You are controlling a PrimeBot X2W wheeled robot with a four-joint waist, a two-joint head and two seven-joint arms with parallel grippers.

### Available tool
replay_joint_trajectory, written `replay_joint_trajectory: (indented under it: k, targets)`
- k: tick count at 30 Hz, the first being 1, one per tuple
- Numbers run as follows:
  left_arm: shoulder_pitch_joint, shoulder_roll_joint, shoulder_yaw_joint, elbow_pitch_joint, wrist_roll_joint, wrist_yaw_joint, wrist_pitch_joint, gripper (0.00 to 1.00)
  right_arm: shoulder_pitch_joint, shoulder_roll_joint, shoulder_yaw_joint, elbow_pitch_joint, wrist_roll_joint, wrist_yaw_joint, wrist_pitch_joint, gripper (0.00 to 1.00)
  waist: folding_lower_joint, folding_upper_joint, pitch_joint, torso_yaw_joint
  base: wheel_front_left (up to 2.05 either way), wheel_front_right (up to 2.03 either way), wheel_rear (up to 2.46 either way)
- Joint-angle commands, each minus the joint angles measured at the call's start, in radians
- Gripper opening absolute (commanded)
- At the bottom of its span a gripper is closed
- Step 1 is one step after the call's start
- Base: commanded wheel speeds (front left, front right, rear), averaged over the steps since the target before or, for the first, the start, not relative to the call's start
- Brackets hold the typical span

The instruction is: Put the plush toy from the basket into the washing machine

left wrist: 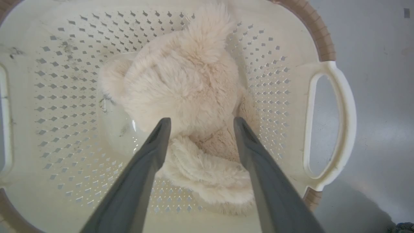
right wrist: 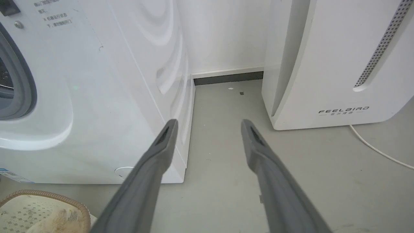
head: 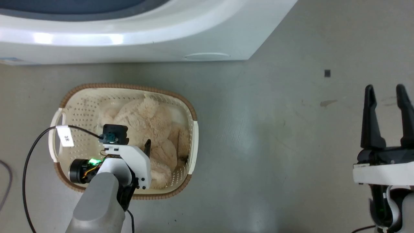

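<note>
The cream-beige plush toy [head: 152, 129] lies curled in the perforated basket [head: 81, 103] on the floor, just in front of the white washing machine [head: 129, 32]. My left gripper [left wrist: 200, 124] is open and hangs inside the basket right above the toy [left wrist: 184, 84], one finger on each side of its body, nothing pinched. In the head view one of its fingertips [head: 147, 145] peeks past the wrist. My right gripper [head: 386, 92] stands open over bare floor far to the right. The washer's grey porthole ring [right wrist: 19, 81] is at the left edge of the right wrist view.
A white slanted FEELBIRD appliance [right wrist: 339, 64] stands right of the washer, with a gap of grey floor [right wrist: 226, 106] between them. A white cable [right wrist: 381, 152] runs on the floor by it. A black cable [head: 29, 161] with a tag loops beside the basket's left handle.
</note>
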Motion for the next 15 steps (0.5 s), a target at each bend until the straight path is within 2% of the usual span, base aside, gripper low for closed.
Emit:
replay_joint_trajectory:
  k: [1, 15]
  targets:
    - [-0.034, 0.003, -0.01, 0.032, -0.01, -0.003, 0.005, 1.0, -0.028, -0.001, -0.006, -0.015, 0.012, 0.0, -0.01, 1.0, -0.0001, 0.0, 0.029, 0.004, 0.0, 0.0, 0.0]
    - [-0.147, -0.003, -0.049, 0.176, -0.057, 0.001, 0.031, 1.0, -0.066, -0.001, -0.028, -0.061, 0.037, 0.0, -0.039, 1.0, -0.0001, 0.0, 0.164, 0.013, 0.0, 0.0, 0.0]
